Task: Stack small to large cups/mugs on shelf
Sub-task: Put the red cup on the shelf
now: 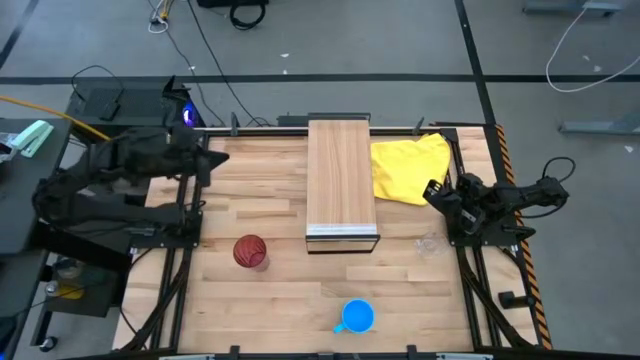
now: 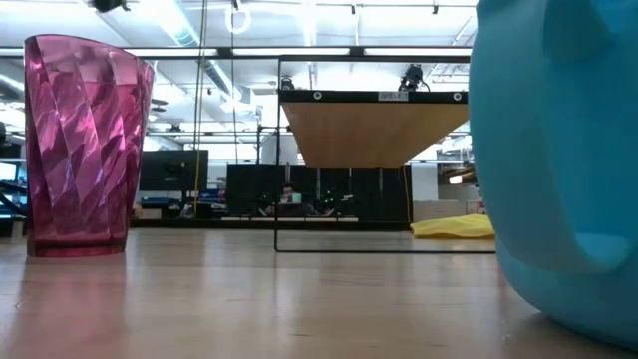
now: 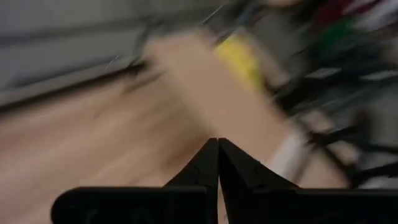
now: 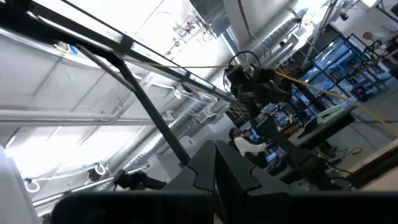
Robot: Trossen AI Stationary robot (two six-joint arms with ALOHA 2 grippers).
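Note:
The red tumbler [image 1: 250, 251] stands upright on its base on the tabletop, left of the shelf; it also shows in the low view [image 2: 82, 145]. The blue mug [image 1: 357, 317] stands near the table's front edge and fills the right of the low view [image 2: 558, 170]. The tiny clear glass cup [image 1: 431, 243] stands right of the shelf's near end. The light wood shelf [image 1: 340, 180] runs down the table's middle. My left gripper [image 1: 222, 159] is shut and empty at the table's far left; its fingertips meet in the left wrist view [image 3: 217, 149]. My right gripper [image 1: 432, 190] is shut at the right edge, tilted up.
A yellow cloth [image 1: 410, 166] lies on the table right of the shelf, at the far side. The shelf's dark metal frame [image 1: 342, 240] is at its near end. Bare wood planks lie between the tumbler and the mug.

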